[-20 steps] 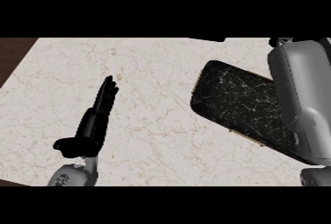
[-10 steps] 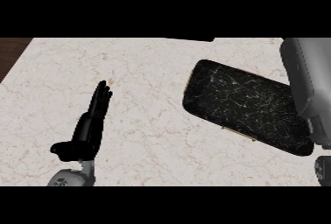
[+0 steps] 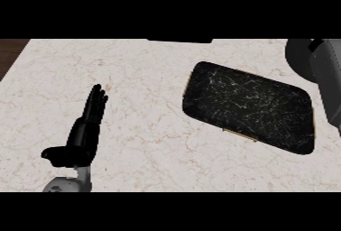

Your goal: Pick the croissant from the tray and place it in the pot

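Tray [image 3: 250,107], dark and speckled, lies tilted at right; left hand [image 3: 83,133] rests flat-fingered, released, at near left; right forearm [image 3: 329,76] possibly edges the frame.

Open counter [image 3: 153,135] separates left hand [image 3: 83,135] from tray [image 3: 250,108].

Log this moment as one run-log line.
left hand: open, resting on counter | right hand: out of view, only forearm shows | tray: dark | croissant, pot: unseen

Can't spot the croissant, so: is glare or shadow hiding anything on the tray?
Head view: no glare, light even; the tray reads dark with pale flecks, no croissant visible; the grey forearm sits just beyond its right edge; the left robot hand casts no obvious shadow.
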{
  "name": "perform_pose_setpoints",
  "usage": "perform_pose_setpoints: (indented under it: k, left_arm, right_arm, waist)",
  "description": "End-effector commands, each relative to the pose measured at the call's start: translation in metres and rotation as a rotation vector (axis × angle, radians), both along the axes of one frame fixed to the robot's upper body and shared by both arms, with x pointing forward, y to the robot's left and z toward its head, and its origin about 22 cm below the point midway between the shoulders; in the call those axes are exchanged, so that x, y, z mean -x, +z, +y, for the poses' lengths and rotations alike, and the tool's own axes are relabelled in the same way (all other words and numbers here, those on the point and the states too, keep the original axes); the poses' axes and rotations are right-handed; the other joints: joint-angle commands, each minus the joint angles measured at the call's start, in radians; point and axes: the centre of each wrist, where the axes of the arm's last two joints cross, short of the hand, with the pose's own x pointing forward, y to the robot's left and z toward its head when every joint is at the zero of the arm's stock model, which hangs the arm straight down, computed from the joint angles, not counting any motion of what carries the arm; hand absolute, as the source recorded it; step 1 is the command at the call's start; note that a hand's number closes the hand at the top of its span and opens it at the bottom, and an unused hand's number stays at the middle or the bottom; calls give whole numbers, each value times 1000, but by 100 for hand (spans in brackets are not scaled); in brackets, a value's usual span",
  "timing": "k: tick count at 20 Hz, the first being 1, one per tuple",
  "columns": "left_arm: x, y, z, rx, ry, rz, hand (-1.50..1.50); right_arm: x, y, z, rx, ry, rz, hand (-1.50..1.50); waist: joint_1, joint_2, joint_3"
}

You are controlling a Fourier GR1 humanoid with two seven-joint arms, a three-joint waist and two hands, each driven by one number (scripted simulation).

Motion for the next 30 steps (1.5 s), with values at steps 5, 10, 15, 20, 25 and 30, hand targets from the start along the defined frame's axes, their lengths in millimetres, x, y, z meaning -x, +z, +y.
perform_pose_setpoints:
  k: [5,10,15,20,25,30]
  left_arm:
    - [11,-6,11,-8,3,7,0]
    - [3,6,-2,5,4,-7,0]
    - [6,-1,13,-7,26,6,0]
    - [10,11,-3,11,5,11,0]
    - [8,-2,9,-5,32,11,0]
    - [16,-7,-1,-2,36,15,0]
  right_arm:
    - [7,-25,-30,-163,-36,-24,150]
    - [34,-71,-74,-253,-98,-17,150]
    - [40,-85,-79,-435,-262,17,-150]
    - [42,-97,-74,-489,-83,-110,-150]
    - [39,-74,-77,-350,-23,-518,-150]
    - [46,-80,-79,-317,-38,-768,-150]
  waist:
    - [-5,-4,0]
    - [-14,-1,2]
    - [-14,-3,1]
    - [-15,-8,3]
    - [-27,-12,4]
    - [-42,-19,3]
